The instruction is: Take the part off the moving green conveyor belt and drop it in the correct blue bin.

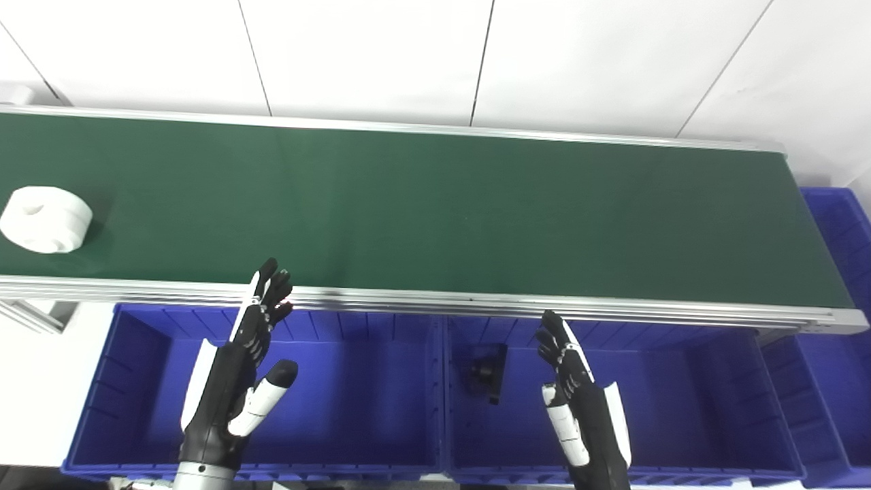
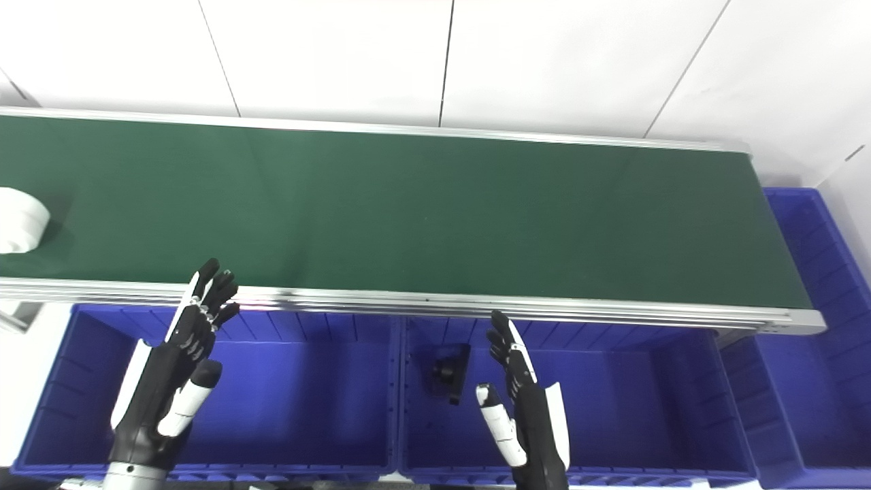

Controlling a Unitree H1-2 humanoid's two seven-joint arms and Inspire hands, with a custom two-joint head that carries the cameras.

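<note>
A white ring-shaped part (image 1: 45, 219) lies at the far left of the green conveyor belt (image 1: 435, 211); in the right eye view it (image 2: 20, 219) is cut off by the left edge. My left hand (image 1: 238, 371) is open and empty, held above the left blue bin (image 1: 136, 354) with its fingers reaching the belt's near rail. My right hand (image 1: 578, 401) is open and empty above the middle blue bin (image 1: 680, 381). Both hands are well to the right of the part.
A small black part (image 1: 486, 371) lies in the middle bin near its left wall. A third blue bin (image 1: 840, 272) stands past the belt's right end. A silver rail (image 1: 476, 303) runs along the belt's near edge. A white wall stands behind.
</note>
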